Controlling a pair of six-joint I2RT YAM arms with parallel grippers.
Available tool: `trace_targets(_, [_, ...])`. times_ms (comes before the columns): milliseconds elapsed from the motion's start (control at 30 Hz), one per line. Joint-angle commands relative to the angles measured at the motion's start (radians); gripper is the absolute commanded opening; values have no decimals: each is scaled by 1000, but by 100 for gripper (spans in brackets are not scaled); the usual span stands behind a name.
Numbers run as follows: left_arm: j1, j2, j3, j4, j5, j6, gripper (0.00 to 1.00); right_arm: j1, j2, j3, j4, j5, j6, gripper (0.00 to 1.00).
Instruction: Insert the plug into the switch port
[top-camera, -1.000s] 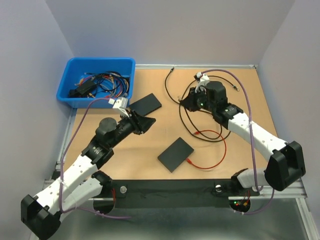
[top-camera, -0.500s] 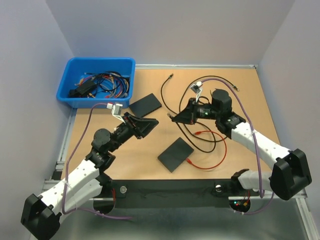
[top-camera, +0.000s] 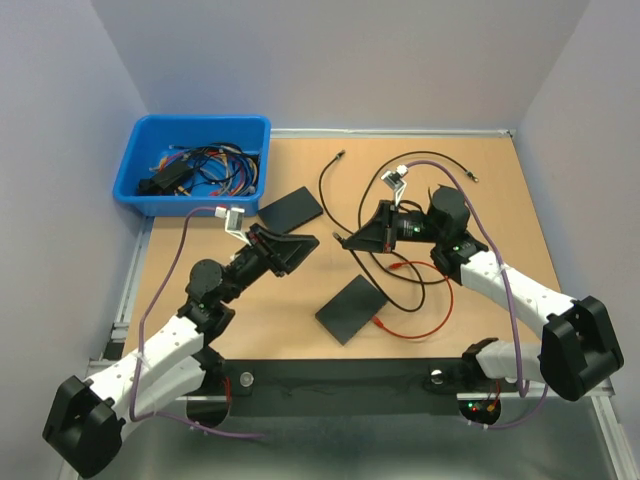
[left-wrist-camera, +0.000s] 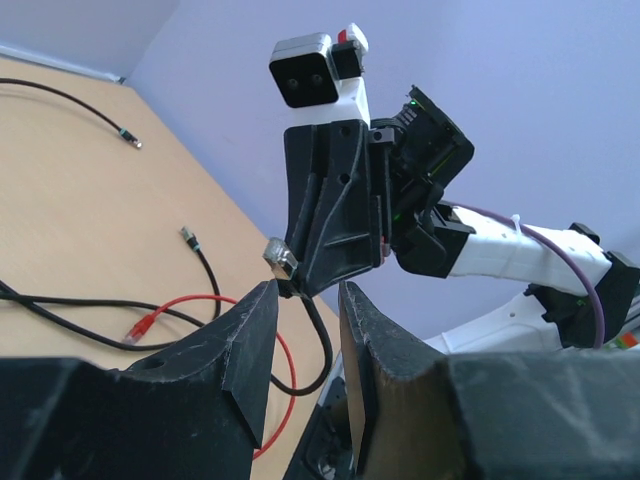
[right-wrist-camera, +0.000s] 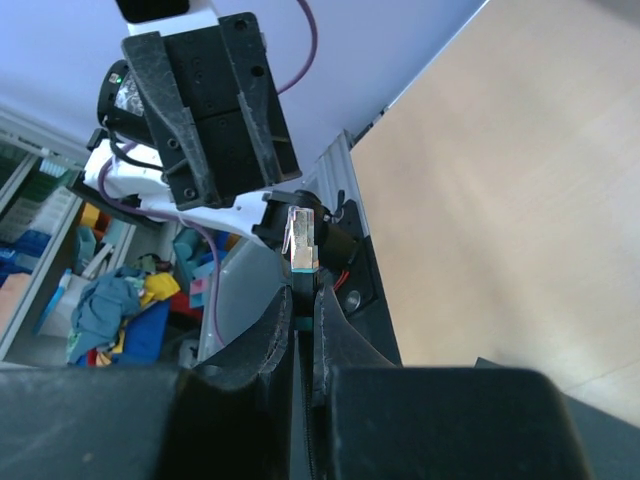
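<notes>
Right gripper (right-wrist-camera: 303, 288) is pinching the plug (right-wrist-camera: 302, 238) by its rear end, jaws clamped tight on it, with the pale connector nose sticking out past the fingertips and the black cable (left-wrist-camera: 327, 350) trailing down behind. The plug is hanging in the air over the middle of the table (top-camera: 500, 200), nose aiming at the left gripper (left-wrist-camera: 305, 290), which is standing close opposite with its jaws parted and nothing between them. Step in hand, as I am judging it: carrying and lining up the plug. Insertion is not begun, since no port is meeting the nose. Two flat black boxes are lying on the board: the near box (top-camera: 351, 308) below the plug in the overhead view, and the far box (top-camera: 291, 208) just behind the left gripper (I cannot tell which is the switch, and no port face is showing in any view). The next move is calling for the left gripper closing in on the plug's nose and taking hold of it. Room: bare board is lying open between the two boxes. Cable loops and a red cable (top-camera: 430, 320) are crowding the right side beside the near box and could be snagging the wrist. The blue bin (top-camera: 200, 120) is sitting at the far left corner, well apart. The left wall (top-camera: 60, 200) and right wall (top-camera: 600, 150) are hemming in the table's sides.
</notes>
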Motion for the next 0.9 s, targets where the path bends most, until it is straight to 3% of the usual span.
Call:
trace_targets(0, [-17, 34, -7, 116, 8, -7, 41, 0, -11, 32, 85, -45, 39, 0])
trace_targets(867, [-75, 219, 97, 251, -6, -3, 40, 0, 1, 32, 126, -69, 72, 0])
